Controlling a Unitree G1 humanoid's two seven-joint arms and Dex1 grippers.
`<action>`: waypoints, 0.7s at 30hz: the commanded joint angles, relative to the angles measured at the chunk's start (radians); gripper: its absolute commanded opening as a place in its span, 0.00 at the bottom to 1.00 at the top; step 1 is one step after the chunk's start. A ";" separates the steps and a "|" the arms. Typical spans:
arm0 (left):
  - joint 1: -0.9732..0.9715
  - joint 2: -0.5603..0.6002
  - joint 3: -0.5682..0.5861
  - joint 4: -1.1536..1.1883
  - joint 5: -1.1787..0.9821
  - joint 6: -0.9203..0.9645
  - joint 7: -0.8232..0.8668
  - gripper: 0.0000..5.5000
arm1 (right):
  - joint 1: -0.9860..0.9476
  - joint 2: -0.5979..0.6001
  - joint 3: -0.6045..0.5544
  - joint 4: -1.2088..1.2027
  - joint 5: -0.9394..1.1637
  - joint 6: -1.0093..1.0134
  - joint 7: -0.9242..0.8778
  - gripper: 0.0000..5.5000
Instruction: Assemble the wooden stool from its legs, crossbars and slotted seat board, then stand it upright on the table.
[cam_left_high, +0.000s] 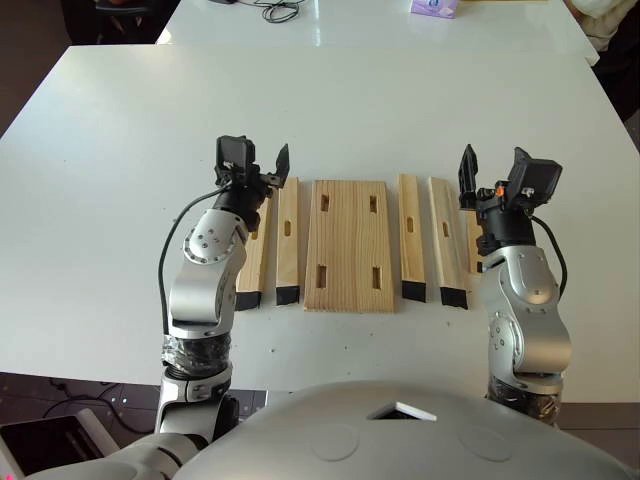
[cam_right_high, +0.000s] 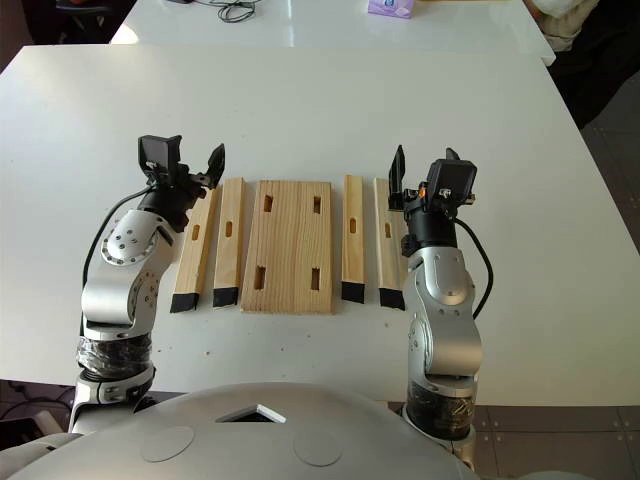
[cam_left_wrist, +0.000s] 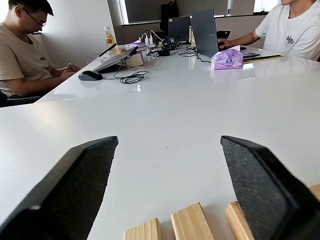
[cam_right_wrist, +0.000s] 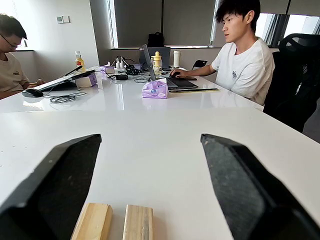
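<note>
The slotted seat board (cam_left_high: 348, 245) lies flat in the middle of the white table (cam_left_high: 120, 130). Two wooden pieces (cam_left_high: 288, 240) lie to its left, the outer one partly under my left arm. Several more pieces (cam_left_high: 410, 235) lie to its right, the outermost beside my right arm. My left gripper (cam_left_high: 257, 166) hovers open over the far ends of the left pieces (cam_left_wrist: 192, 226). Open as well, my right gripper (cam_left_high: 493, 166) hangs above the far ends of the right pieces (cam_right_wrist: 93, 222). Nothing is between either pair of fingers (cam_left_wrist: 75, 190).
Beyond the parts the white table stretches bare to its far edge. A second table behind it carries a purple tissue pack (cam_left_high: 435, 8), cables (cam_left_high: 275, 10) and laptops (cam_left_wrist: 205, 30). The near table edge runs just below the parts.
</note>
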 joint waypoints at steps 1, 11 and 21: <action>-0.015 0.004 0.007 0.011 0.002 0.013 0.003 0.69 | -0.008 0.003 -0.001 0.010 0.004 -0.002 -0.004 0.67; -0.015 -0.015 0.009 0.011 -0.020 0.033 0.001 0.69 | -0.022 0.004 0.001 0.026 0.003 -0.007 -0.002 0.67; -0.032 -0.010 0.030 0.035 -0.014 0.030 0.023 0.69 | -0.036 -0.005 -0.003 0.043 0.003 -0.011 0.006 0.67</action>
